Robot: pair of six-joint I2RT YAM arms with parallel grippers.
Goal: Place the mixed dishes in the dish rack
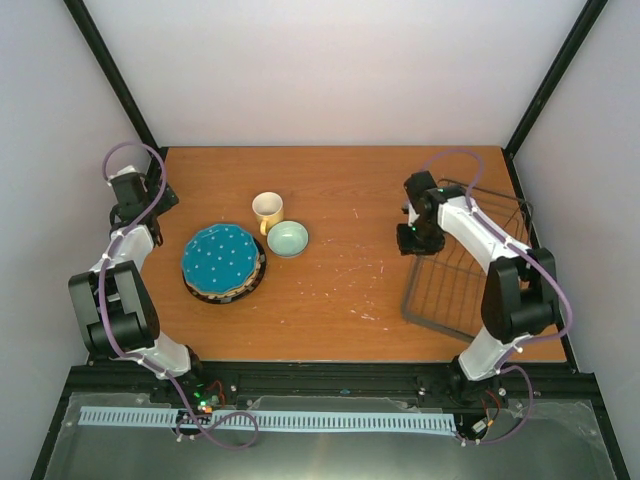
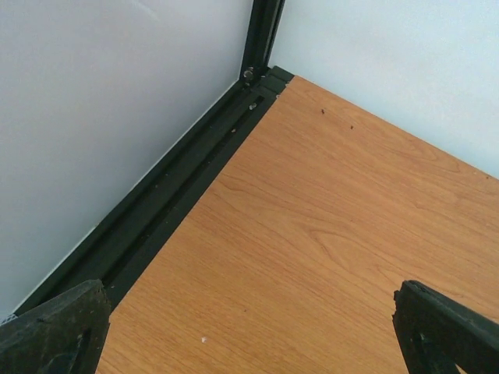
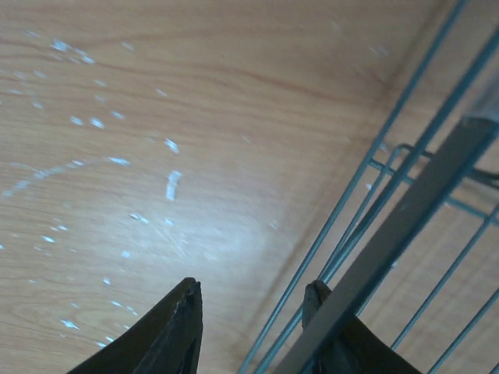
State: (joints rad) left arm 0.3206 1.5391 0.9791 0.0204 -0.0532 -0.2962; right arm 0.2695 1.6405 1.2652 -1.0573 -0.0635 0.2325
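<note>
A stack of plates with the teal dotted plate [image 1: 222, 258] on top sits on the left of the table. The pale yellow mug [image 1: 267, 210] and the small pale green bowl [image 1: 288, 238] stand just right of it. The dark wire dish rack [image 1: 455, 285] lies at the right side with nothing in it. My right gripper [image 1: 414, 238] is at the rack's left edge. In the right wrist view it [image 3: 253, 287] is partly shut, with the rack's rim wires [image 3: 405, 234] between the fingers. My left gripper [image 1: 163, 198] is open and empty near the back left corner, also in its wrist view [image 2: 249, 284].
A black frame rail [image 2: 195, 171] runs along the left wall beside my left gripper. White walls close the table at the back and sides. White scuff marks [image 3: 171, 183] mark the wood left of the rack.
</note>
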